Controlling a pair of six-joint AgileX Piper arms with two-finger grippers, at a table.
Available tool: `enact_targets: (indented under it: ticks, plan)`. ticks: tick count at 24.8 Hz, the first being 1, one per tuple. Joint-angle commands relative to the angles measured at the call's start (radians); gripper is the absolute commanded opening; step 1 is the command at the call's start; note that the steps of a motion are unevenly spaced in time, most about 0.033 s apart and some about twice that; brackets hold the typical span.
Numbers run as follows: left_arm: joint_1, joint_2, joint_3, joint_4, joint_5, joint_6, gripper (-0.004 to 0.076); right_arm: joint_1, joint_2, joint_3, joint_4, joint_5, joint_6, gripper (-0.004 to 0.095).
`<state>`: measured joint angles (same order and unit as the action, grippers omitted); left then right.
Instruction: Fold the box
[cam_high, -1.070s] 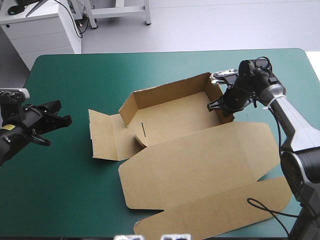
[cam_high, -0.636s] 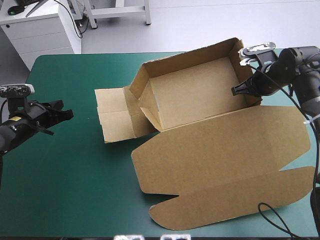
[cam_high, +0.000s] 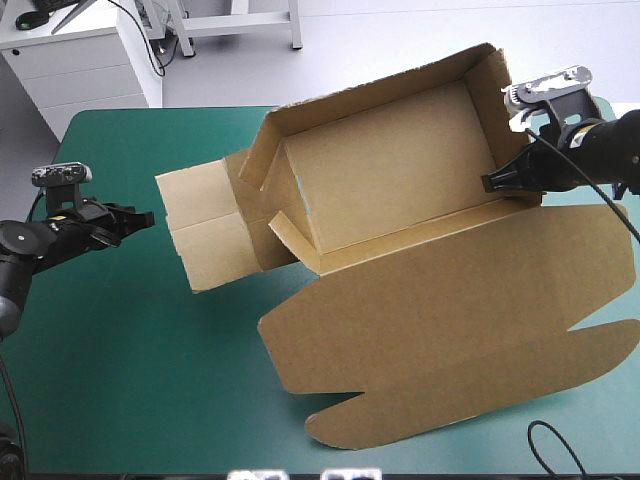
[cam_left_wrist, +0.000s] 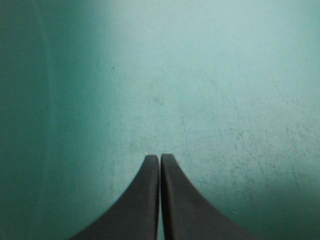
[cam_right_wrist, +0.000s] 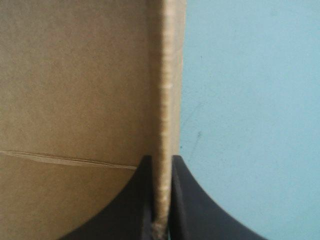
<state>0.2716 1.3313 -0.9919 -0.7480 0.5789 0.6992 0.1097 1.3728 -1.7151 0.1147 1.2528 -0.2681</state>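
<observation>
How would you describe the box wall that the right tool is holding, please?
Held up above the teal-green table is a brown box, its tray open and its big lid flat. Look at the tray's right end: the short wall there is the only one pinched by the right tool.

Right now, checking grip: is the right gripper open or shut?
Shut on the brown board box: the right gripper's black fingers pinch its wall.

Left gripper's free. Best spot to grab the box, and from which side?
Take the box by the flat end flap jutting toward the left gripper, at its free outer edge, coming from that side. It is one thin, open-edged sheet; the right gripper clamps the opposite end wall.
</observation>
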Motion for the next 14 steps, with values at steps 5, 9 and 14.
enact_targets:
  ticks: [5, 9, 14]
  plan:
    - [-0.005, 0.1, -0.036, -0.039, -0.043, 0.003, -0.0007, -0.012, -0.075, -0.036, 0.146, -0.005, -0.049, -0.0019]
    - [-0.005, 0.167, -0.036, -0.161, 0.031, 0.003, -0.0007, -0.012, -0.071, -0.036, 0.242, -0.005, -0.071, -0.0019]
    - [-0.021, 0.176, -0.038, -0.432, 0.127, 0.144, -0.0008, -0.012, -0.04, -0.036, 0.345, -0.031, -0.123, -0.0019]
